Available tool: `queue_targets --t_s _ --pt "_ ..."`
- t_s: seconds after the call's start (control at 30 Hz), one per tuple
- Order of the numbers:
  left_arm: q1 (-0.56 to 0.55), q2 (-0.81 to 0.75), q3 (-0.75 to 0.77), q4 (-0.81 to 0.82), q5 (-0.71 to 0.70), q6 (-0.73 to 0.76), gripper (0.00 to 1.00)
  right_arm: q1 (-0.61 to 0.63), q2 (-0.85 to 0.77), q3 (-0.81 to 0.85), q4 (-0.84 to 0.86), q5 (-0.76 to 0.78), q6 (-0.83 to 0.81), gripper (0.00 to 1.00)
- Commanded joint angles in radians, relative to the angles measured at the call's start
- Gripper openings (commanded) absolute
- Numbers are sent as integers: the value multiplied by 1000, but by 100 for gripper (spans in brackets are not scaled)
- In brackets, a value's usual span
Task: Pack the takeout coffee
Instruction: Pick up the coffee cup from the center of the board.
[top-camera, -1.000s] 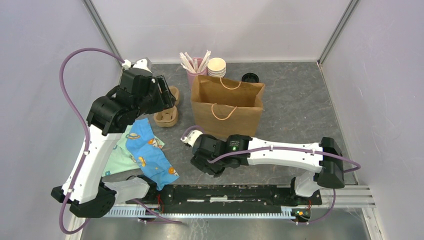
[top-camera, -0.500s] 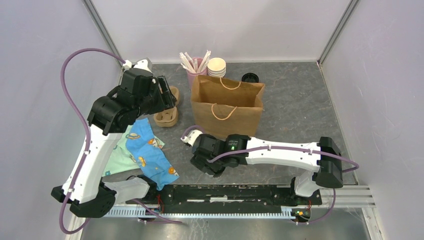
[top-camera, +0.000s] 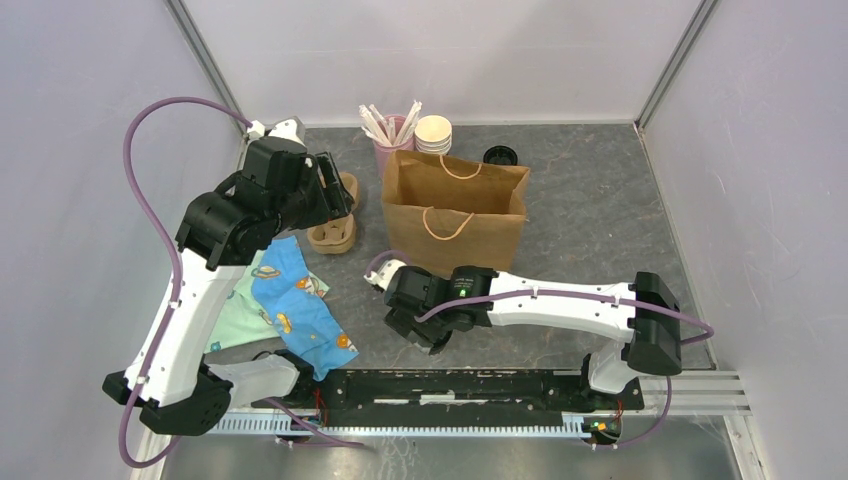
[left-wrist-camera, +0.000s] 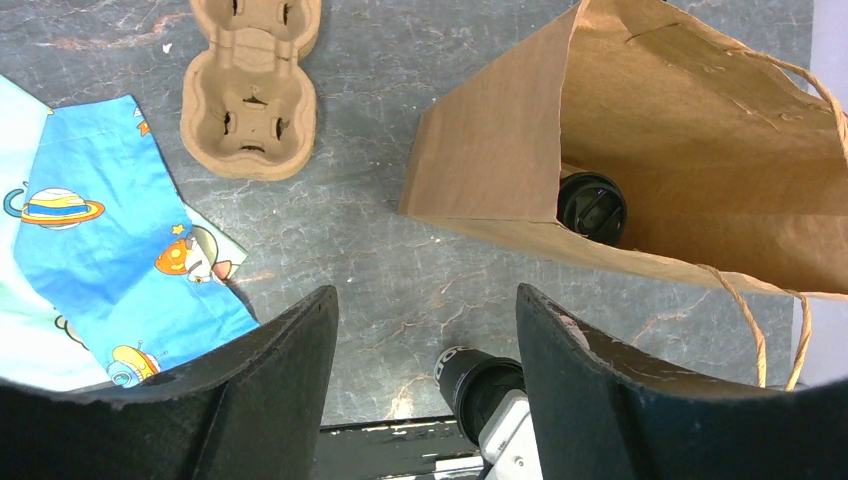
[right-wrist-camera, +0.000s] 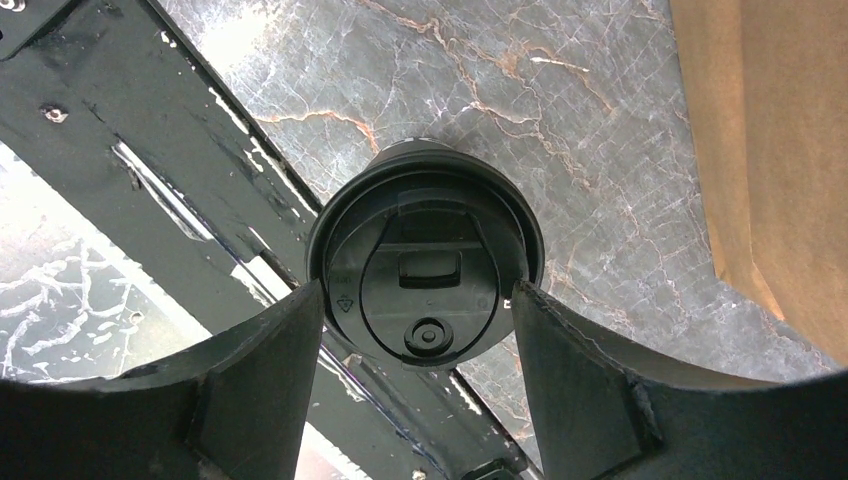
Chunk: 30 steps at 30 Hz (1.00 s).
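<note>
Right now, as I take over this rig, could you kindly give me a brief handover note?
Left gripper: fingers open and empty, above the table beside the brown bag.
Right gripper: fingers either side of a lidded black cup by the table's near edge. I cannot tell whether they press it.
Done: a packed cup stands upright inside the bag.
Left: grip the lidded black cup, lift it and lower it into the bag next to the packed one.
</note>
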Motion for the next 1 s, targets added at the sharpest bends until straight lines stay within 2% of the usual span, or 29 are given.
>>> queue_targets --t_s 0.0,0.37,0.63,0.97 --pt "-1 -4 6 24 -9 34 72 -1 5 -7 -17 -6 15 75" --pt "0 2 0 25 -2 29 72 0 19 -18 -18 7 -6 78" --pt "0 14 7 25 4 29 72 -1 7 69 -64 25 -10 78" --pt "0 38 23 35 13 40 72 -1 9 8 -30 15 -33 83"
